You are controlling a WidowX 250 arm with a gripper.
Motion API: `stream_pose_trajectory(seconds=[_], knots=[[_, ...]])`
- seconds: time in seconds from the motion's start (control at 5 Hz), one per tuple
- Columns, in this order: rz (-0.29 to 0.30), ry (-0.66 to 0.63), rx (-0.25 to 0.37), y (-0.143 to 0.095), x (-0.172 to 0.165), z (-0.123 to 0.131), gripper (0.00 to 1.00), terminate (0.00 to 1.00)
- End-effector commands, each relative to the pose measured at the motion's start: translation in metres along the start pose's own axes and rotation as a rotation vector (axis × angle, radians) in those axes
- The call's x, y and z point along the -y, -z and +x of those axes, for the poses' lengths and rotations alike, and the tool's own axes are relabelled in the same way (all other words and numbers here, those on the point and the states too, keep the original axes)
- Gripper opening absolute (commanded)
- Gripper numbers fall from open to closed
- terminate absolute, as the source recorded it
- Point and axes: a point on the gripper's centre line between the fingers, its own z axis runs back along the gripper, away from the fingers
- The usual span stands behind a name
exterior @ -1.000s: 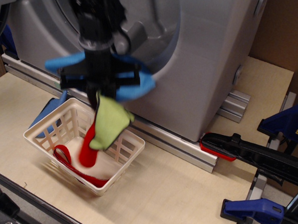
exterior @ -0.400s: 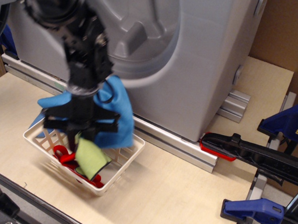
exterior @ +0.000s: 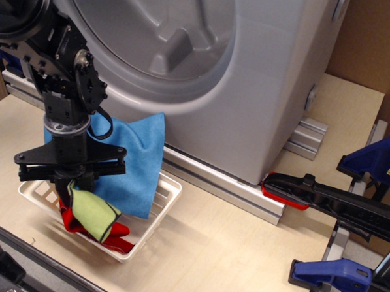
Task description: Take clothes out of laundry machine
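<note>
Setting: a pale plywood table (exterior: 228, 252) is carrying everything; brown cardboard (exterior: 377, 38) is closing off the back right corner.

Laundry machine (exterior: 264, 78): silver-grey, boxy, sitting on aluminium rails (exterior: 212, 183) along the back of the table, its round front opening showing the moulded grey drum (exterior: 168, 40).

Basket (exterior: 169, 194): white lattice plastic, lying on the table just in front of the machine, below my arm.

My gripper (exterior: 72, 179): black, hanging over the basket with its crossbar level. The fingertips are sinking into the cloths, clamped on the yellow-green one.

Clothes: the bright blue cloth (exterior: 138, 163) is draping from behind my wrist over the basket's far rim; the yellow-green cloth (exterior: 93, 212) with dark edging is hanging from my gripper; the red cloth (exterior: 115, 232) is resting beneath it on the basket floor.

Right side: blue-handled bar clamps (exterior: 371, 162) and a black-and-red clamp bar (exterior: 323, 198) are lying along the table edge.
</note>
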Motion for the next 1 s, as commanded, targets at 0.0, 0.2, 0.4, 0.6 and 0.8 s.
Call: stream_pose_trajectory(seconds=[0.0,0.2,0.4,0.6,0.8], knots=[[-0.060,-0.016,0.081,-0.006,-0.005,0.006,1.00,0.00],[-0.073,0.004,0.104,-0.010,0.003,0.012,1.00,0.00],[-0.091,-0.009,0.132,-0.026,0.008,0.017,1.00,0.00],[-0.122,-0.008,0.122,-0.052,0.016,0.024,1.00,0.00],[-0.107,-0.032,0.111,-0.084,0.018,0.023,1.00,0.00]])
